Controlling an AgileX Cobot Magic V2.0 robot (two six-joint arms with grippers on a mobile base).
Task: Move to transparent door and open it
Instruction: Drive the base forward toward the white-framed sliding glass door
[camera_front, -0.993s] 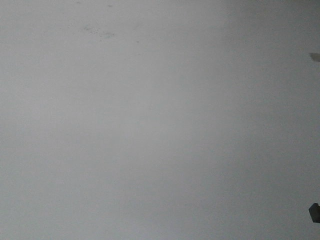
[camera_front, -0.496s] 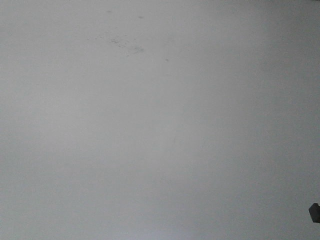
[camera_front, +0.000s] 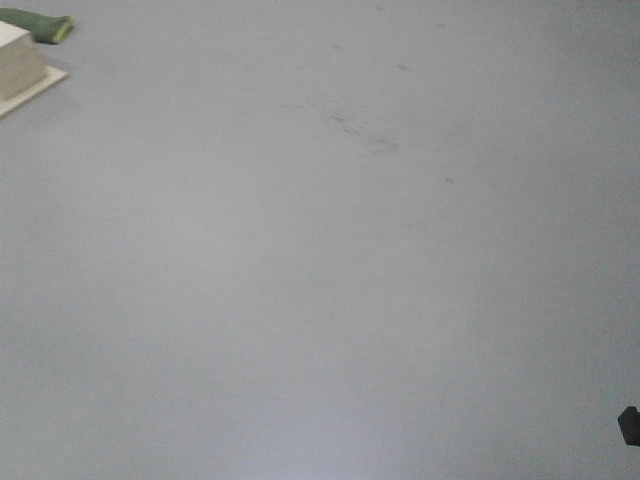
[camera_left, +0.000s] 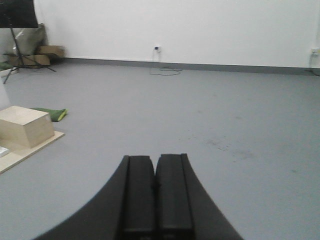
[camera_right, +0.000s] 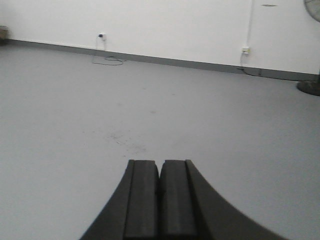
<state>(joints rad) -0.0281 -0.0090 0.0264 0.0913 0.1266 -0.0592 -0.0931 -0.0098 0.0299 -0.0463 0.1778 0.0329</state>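
Left wrist-mounted view begins, at the far left, with a black tripod (camera_left: 17, 50) in front of the white wall (camera_left: 210, 25). Nearer on the left, a pale wooden box (camera_left: 24, 126) rests on a flat board (camera_left: 35, 147), and a green cloth (camera_left: 51, 114) lies just beside it on the grey floor (camera_left: 250, 100).

In the middle of this view the left claw (camera_left: 155, 165) is clenched, its two black pads pressed together with nothing between them. Far behind it a socket (camera_left: 157, 48) sits low on the wall with a loose cable (camera_left: 165, 71) under it. To the right of the claw there are dark scuff marks (camera_left: 230, 147) on the floor.

The right claw (camera_right: 160, 167) is also clenched and empty. At the far right of its view I see the base of a fan (camera_right: 311, 88).

The transparent door is not in any view; I see mostly floor and wall. I judge that both arms are tucked forward and closed because the base is travelling and nothing is within reach, so closed claws are safer. The approach is at an early stage: I must first turn the base until the door and its handle appear.
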